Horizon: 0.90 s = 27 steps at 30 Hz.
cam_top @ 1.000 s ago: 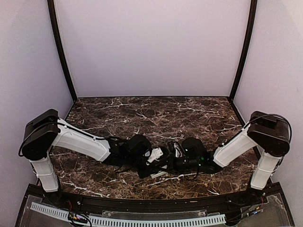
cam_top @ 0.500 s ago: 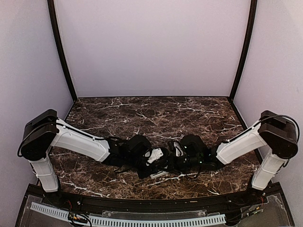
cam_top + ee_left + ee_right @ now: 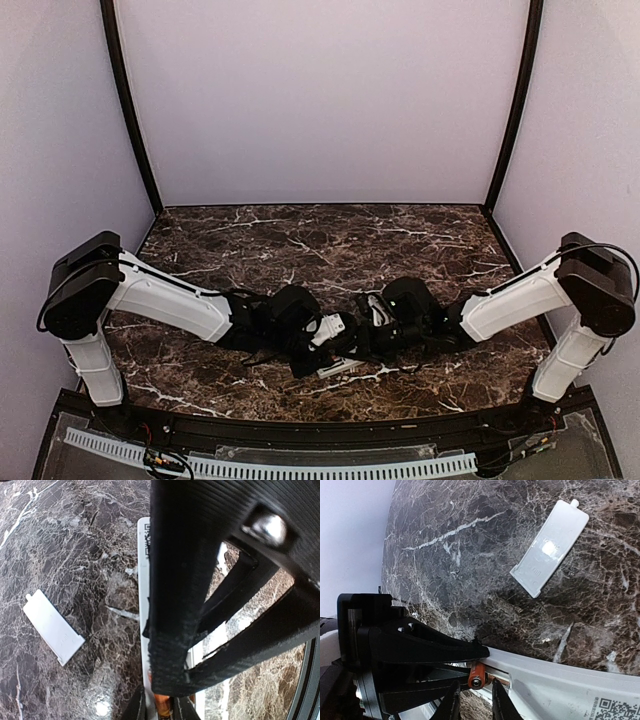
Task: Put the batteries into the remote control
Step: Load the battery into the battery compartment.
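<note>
**Orange battery at the remote's bay**

My left gripper (image 3: 472,700) pinches the orange battery (image 3: 477,676) between its two narrow fingertips, end-on to the right wrist camera, right at the open bay in the remote (image 3: 555,687). The battery touches the bay's edge; I cannot tell how far in it sits.

My right gripper (image 3: 210,625) is over the remote, one ribbed finger (image 3: 175,590) in front of its white body, with the fingertips apart beside the battery. In the left wrist view the remote's edge (image 3: 144,580) shows a QR label near its far end, and the orange battery (image 3: 162,705) peeks in at the bottom.

The cover (image 3: 550,547), a small flat grey-white piece with a tab, lies flat on the marble table (image 3: 470,555), apart from the remote.

From above, both grippers meet near the table's front centre, the remote (image 3: 335,368) between them. I cannot find the blue battery.
</note>
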Motion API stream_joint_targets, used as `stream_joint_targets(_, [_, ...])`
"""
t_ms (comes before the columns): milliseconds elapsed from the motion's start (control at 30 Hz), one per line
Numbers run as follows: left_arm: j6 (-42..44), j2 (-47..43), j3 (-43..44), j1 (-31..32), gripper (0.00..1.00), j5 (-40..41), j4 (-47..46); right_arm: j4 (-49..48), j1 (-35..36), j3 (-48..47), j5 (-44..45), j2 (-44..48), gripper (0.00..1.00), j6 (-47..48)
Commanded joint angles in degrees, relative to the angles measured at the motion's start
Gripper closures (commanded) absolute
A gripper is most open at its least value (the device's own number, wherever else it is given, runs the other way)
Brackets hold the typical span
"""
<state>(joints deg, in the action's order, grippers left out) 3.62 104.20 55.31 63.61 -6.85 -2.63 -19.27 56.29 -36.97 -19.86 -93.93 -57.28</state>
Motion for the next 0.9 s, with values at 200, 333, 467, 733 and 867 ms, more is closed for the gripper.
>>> stream_joint_targets(200, [0.95,-1.46,-1.52,0.55,1.00,-0.37,6.10,-2.03,0.03,-2.78,-2.61,-3.12,0.85,0.46])
stream_joint_targets(333, [0.95,-1.46,-1.52,0.55,1.00,-0.28,6.22,-2.27,0.04,-2.15,-2.11,-3.33,0.92,-0.17])
stream_joint_targets(467, [1.06,-1.46,-1.48,0.68,1.00,-0.27,6.31,-1.87,0.28,-0.95,-0.94,-2.69,0.98,-0.62])
stream_joint_targets(733, [1.03,-1.74,-1.05,0.63,0.90,0.85,7.27,-2.29,2.49,0.27,0.32,-5.57,1.00,-2.00])
stream_joint_targets(867, [0.82,-2.33,-1.24,0.63,0.84,1.43,7.48,-3.62,3.31,2.12,1.56,-5.95,1.00,-3.39])
